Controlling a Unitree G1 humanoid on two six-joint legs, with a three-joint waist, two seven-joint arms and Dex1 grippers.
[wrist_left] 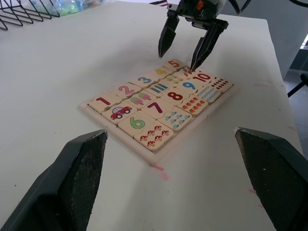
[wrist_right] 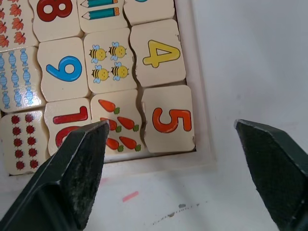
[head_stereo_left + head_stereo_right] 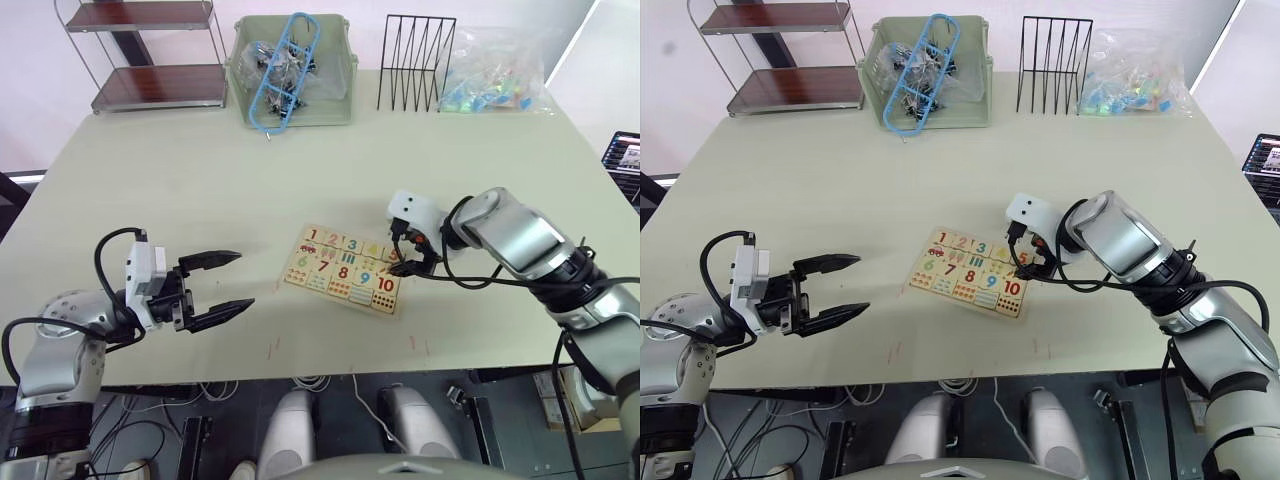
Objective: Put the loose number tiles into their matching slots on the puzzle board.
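Board [image 3: 343,270] mid-table, long axis left-right, all tiles look seated | right gripper [image 3: 410,262] spread wide and empty, I hold it over the 5 tile [image 2: 168,119] at right end | left gripper [image 3: 225,288] agape, well left.

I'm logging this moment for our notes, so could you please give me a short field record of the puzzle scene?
puzzle board: flat on the table, tiles 1 to 10 seated
loose tiles: none visible off the board
right gripper: open, above the corner by the 5 tile
left gripper: open, apart from the board on its left
table rear: bin, black wire rack
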